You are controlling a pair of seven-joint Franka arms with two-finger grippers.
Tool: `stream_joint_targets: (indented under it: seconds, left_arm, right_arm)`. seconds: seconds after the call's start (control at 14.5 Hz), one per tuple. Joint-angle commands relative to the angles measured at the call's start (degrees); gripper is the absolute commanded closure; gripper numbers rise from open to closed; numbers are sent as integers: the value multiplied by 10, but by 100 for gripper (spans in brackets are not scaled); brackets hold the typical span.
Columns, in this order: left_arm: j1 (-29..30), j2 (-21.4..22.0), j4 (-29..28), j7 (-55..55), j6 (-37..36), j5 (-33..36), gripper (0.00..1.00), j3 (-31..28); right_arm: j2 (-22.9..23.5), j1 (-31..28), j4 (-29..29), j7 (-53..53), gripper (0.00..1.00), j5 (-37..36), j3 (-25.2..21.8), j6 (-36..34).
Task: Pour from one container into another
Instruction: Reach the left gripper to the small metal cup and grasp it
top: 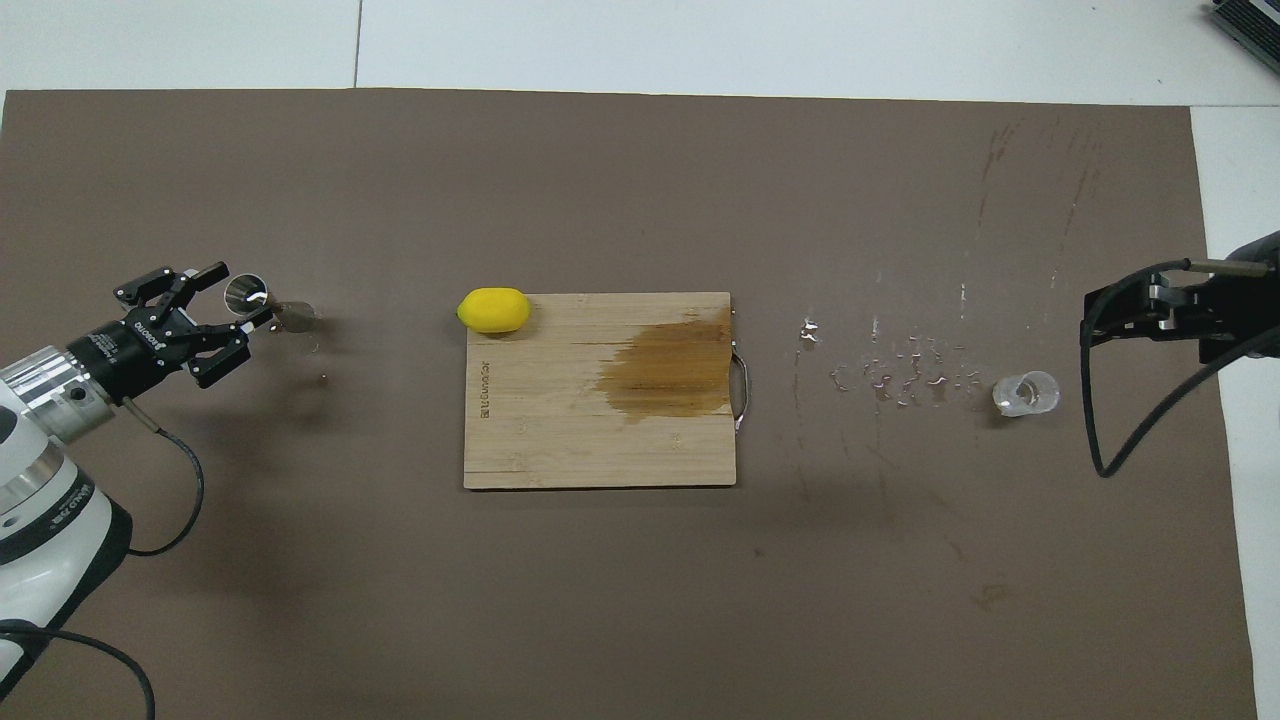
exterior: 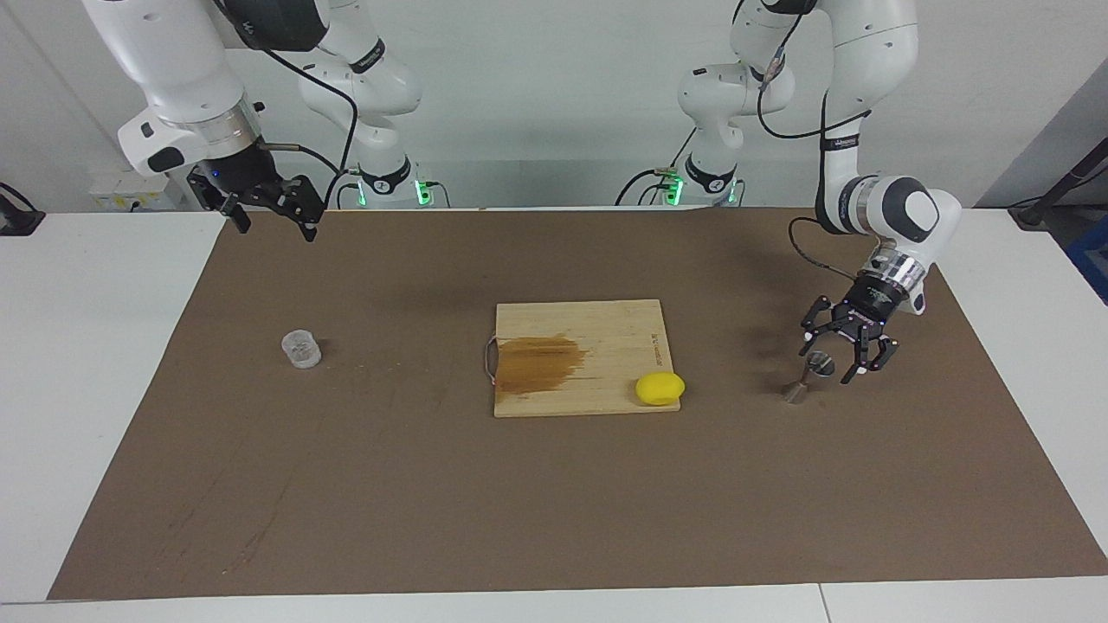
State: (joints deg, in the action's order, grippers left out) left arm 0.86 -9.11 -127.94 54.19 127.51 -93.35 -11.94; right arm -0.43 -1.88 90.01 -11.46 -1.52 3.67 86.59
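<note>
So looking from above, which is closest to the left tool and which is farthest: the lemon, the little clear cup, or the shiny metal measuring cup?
1. Metal measuring cup: right at the left tool, at the left arm's end.
2. Lemon: on the cutting board's corner, mid-table.
3. Clear cup: at the right arm's end, near the waiting right tool.

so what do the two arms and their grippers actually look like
Both arms are glossy white with rounded segments, black joint bands and silver wrist rings. Each ends in a black linkage gripper: the left gripper and the right gripper. Loose black cables run along both arms, and green lights glow at their bases.
</note>
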Motion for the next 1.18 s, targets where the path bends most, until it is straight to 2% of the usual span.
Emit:
stream_joint_targets:
  seconds: [0.0,0.21,0.35,0.41,0.55,0.62,0.97,1.11]
  left_arm:
    - [-9,15,-19,-9,12,-14,23,-5]
    - [-9,15,-19,-8,11,-14,25,-5]
    - [-8,15,-19,-7,11,-14,35,-5]
    - [-9,15,-19,-7,11,-14,45,-5]
    - [-8,15,-19,-8,6,-13,95,-5]
    - [-9,15,-18,-8,6,-13,100,-5]
    - [-14,21,12,5,2,-9,100,2]
    - [-42,32,29,9,6,-8,100,5]
  right_arm:
    - [-6,-8,6,14,0,6,3,1]
    - [-6,-8,6,14,0,6,3,1]
    - [-6,-8,6,14,0,6,3,1]
    - [-6,-8,6,14,0,6,3,1]
    - [-6,-8,6,14,0,6,3,1]
    - [-6,-8,6,14,0,6,3,1]
    - [-6,-8,6,14,0,6,3,1]
    - [-6,-8,6,14,0,6,3,1]
